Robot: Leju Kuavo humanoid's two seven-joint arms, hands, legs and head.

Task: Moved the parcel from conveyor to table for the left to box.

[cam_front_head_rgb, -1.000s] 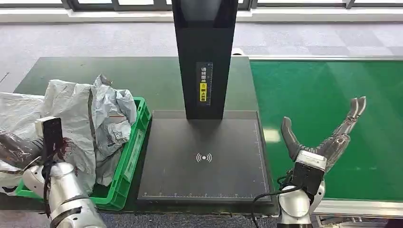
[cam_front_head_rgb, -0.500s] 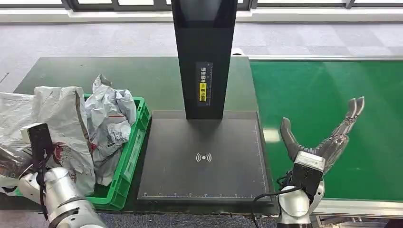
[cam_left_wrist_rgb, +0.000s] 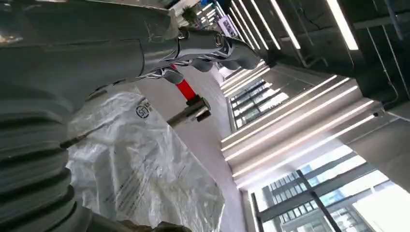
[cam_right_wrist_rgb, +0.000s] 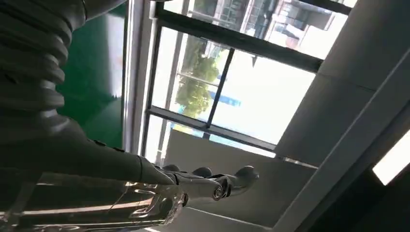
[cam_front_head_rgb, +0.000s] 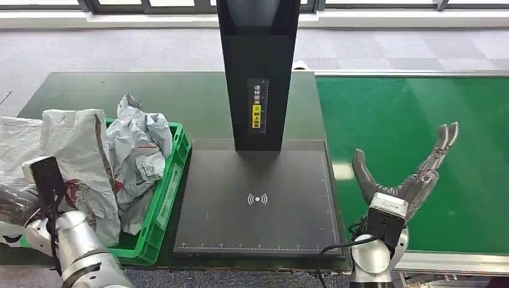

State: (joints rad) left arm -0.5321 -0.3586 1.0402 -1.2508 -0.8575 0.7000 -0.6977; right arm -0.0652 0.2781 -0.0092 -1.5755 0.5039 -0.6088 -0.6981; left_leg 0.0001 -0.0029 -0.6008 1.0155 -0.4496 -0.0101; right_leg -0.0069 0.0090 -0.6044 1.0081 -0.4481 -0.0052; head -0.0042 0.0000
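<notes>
Spillage is the likely trouble: the crumpled grey plastic mailer parcel (cam_front_head_rgb: 78, 162) stands high at the near end of the green plastic crate (cam_front_head_rgb: 170, 186) on the dark desk (cam_front_head_rgb: 180, 99) and could slump over the rim. It lies against the left hand (cam_front_head_rgb: 15, 201); those fingers are open and do not grip it. The right hand (cam_front_head_rgb: 403, 180) hangs over the green conveyor belt (cam_front_head_rgb: 408, 108), fingers (cam_front_head_rgb: 447, 137) spread, holding nothing.
</notes>
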